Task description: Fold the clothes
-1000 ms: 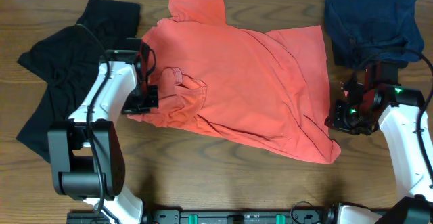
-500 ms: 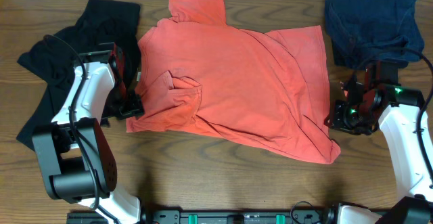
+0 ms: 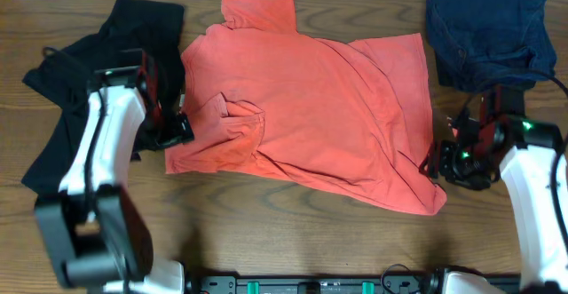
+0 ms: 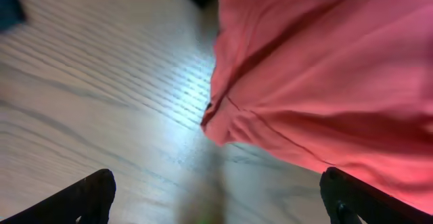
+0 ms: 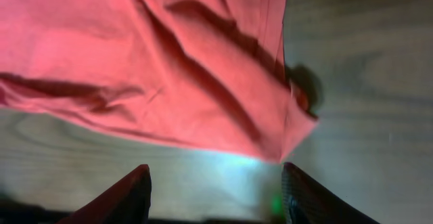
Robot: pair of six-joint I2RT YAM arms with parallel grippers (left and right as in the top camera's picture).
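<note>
The coral-red T-shirt [image 3: 311, 107] lies spread across the middle of the table, with a small bunched fold [image 3: 235, 112] near its left edge. A black garment [image 3: 80, 90] lies crumpled at the left. My left gripper [image 3: 177, 127] sits at the shirt's left edge, open and empty. In the left wrist view its gripper [image 4: 218, 200] shows bare wood between the fingers, with the shirt's hem [image 4: 325, 68] just ahead. My right gripper [image 3: 437, 162] is open beside the shirt's lower right corner. That corner [image 5: 298, 126] lies just beyond the right gripper [image 5: 215, 197], which holds nothing.
A dark navy garment [image 3: 488, 27] is heaped at the back right corner. Bare wooden table [image 3: 293, 232] runs along the front edge below the shirt. The black garment lies partly under my left arm.
My left gripper opened, let go of the shirt's folded part and drew back to the shirt's left edge. My right gripper opened wider and shifted slightly forward.
</note>
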